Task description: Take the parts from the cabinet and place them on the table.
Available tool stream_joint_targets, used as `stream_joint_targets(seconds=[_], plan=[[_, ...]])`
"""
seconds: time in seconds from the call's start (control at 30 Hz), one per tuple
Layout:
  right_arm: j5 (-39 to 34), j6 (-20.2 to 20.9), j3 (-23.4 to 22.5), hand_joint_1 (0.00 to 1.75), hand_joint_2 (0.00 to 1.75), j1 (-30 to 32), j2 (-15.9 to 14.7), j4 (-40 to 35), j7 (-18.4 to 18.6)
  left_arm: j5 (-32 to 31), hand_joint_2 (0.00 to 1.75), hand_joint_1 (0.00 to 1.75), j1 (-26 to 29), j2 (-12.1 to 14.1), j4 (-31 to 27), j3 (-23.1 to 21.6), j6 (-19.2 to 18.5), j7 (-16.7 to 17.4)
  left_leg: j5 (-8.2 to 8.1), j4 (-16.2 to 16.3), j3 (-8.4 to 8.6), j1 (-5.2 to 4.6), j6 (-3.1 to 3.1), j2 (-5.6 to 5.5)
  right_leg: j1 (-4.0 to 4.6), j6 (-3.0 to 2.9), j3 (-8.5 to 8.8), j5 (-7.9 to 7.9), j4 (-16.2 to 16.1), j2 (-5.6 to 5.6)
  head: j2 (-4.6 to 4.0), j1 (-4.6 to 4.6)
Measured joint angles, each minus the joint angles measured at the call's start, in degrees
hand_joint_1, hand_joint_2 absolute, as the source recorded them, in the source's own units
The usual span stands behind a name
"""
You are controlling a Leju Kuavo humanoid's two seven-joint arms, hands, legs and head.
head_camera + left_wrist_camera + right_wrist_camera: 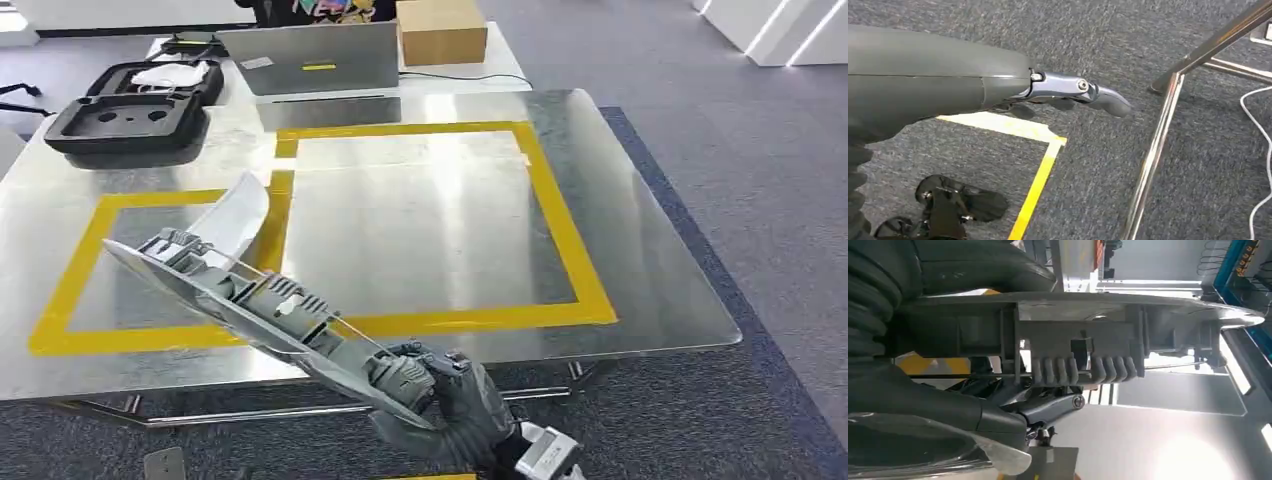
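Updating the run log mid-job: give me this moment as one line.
right hand: holds grey part over table near edge | left hand: down by floor, holding nothing | part not yet placed

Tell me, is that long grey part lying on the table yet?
No. The robot hand holds the long grey part tilted above the table edge.

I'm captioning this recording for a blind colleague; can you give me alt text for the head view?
The robot's right hand holds a long grey plastic part slanting above the near edge of a shiny metal table marked with yellow tape rectangles. At the far side sit an open black case, a laptop and a cardboard box.
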Motion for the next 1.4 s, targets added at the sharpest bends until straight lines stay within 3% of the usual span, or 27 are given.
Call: stream_joint_targets(seconds=[0.33,0.47,0.6,0.87,1.03,1.17,1.27,1.4], plan=[[3.9,-6.0,-0.1,1.75,1.75,-0.1,-0.1,0.0,0.0,-0.4,1.75,0.0,0.0,0.0,0.0,0.0,0.5,-0.2,0.25,-0.3,0.12,0.09,-0.44,0.0,0.1,-0.41,-0.02,0.03,0.0,0.0,0.02,0.06],[14.6,-18.7,0.3,1.75,1.75,-2.2,-0.3,1.9,-0.1,-1.0,1.75,0.0,0.0,0.0,0.0,0.1,0.7,-0.4,0.28,-0.3,0.13,0.11,-0.49,0.0,0.07,-0.44,-0.01,0.05,0.0,0.0,0.02,0.09],[28.7,-26.8,0.8,1.75,1.75,-7.4,-0.3,8.0,2.8,-2.2,1.75,0.0,-0.4,-0.4,0.0,0.0,0.5,-0.4,0.38,-0.3,0.13,0.1,-0.55,0.01,0.03,-0.51,-0.04,0.17,0.0,-0.01,0.0,0.06],[32.0,-30.1,1.0,1.75,1.75,-12.3,-0.3,14.8,4.2,-2.7,1.75,0.0,-0.8,-0.8,0.0,0.0,0.3,-0.3,0.48,-0.3,0.12,0.04,-0.51,-0.03,-0.03,-0.44,0.03,0.34,0.0,-0.1,0.02,0.06],[33.9,-35.4,1.1,1.75,1.75,-14.2,-0.3,16.0,5.2,-3.4,1.75,0.0,-1.2,-1.2,0.0,-0.1,0.1,-0.2,0.48,-0.3,0.12,0.04,-0.51,-0.03,-0.04,-0.44,0.02,0.34,0.0,-0.11,0.02,0.06],[39.0,-37.0,1.1,1.75,1.75,-15.8,-0.3,16.8,8.9,-4.5,1.75,0.0,-1.5,-1.5,0.0,-0.3,0.0,0.3,0.48,-0.3,0.11,0.03,-0.51,-0.02,-0.04,-0.44,-0.01,0.34,0.0,-0.04,0.02,0.06],[44.0,-36.1,1.5,1.75,1.75,-18.5,-0.4,19.8,12.7,-5.3,1.75,0.0,-2.0,-1.8,0.0,-0.9,-0.5,0.9,0.48,-0.3,0.11,0.04,-0.51,-0.02,-0.04,-0.43,0.0,0.35,0.0,-0.05,0.0,0.06],[53.1,-34.6,2.8,1.75,1.75,-24.7,-0.3,29.8,22.5,-6.9,1.75,0.0,-2.8,-2.3,0.0,-2.2,-1.2,2.1,0.54,-0.3,0.11,0.04,-0.47,-0.02,-0.03,-0.44,0.03,0.38,0.0,-0.09,0.02,0.04]])
